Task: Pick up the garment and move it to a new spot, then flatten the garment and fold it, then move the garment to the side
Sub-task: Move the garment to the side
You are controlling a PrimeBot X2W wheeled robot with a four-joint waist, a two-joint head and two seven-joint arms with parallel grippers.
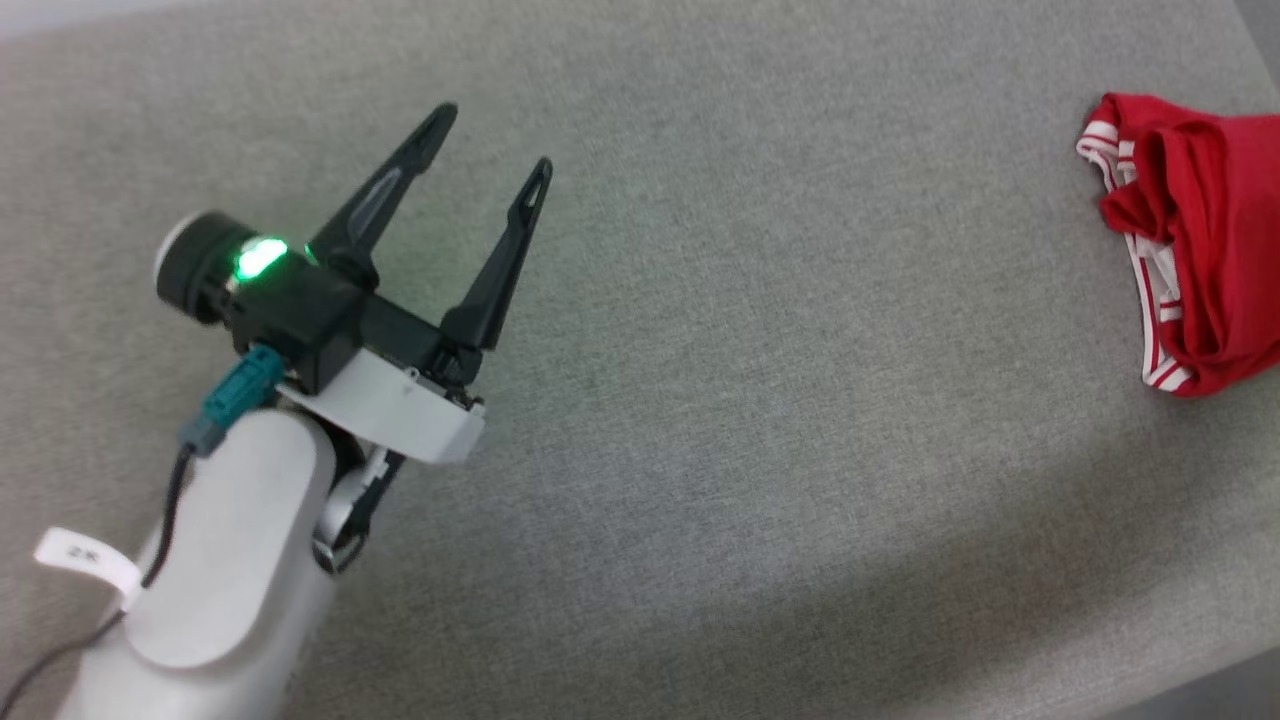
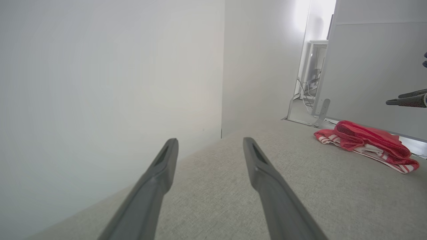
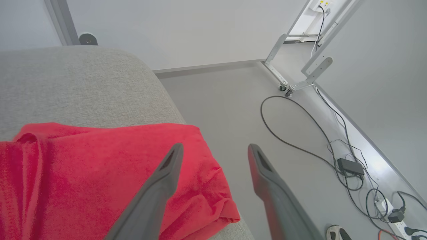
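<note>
The garment [image 1: 1200, 250] is a red jersey with red-and-white striped trim, lying loosely folded at the far right of the grey fabric surface [image 1: 720, 400]. In the left wrist view the garment [image 2: 367, 143] sits far off to the right. My left gripper [image 1: 495, 135] hovers open over bare fabric at the left, nothing between its fingers; it also appears as the left gripper [image 2: 210, 143] in its own view. My right gripper [image 3: 215, 150] is open just above the garment [image 3: 83, 173], near the garment's edge at the surface's rim. Its dark fingers [image 2: 405, 100] show at the left wrist view's right edge.
The padded surface's rounded edge [image 3: 160, 86] drops to a grey floor [image 3: 233, 110] with cables and a power adapter [image 3: 350, 166]. A metal frame leg [image 3: 300, 76] stands beyond. A pale wall [image 2: 100, 83] rises behind the surface.
</note>
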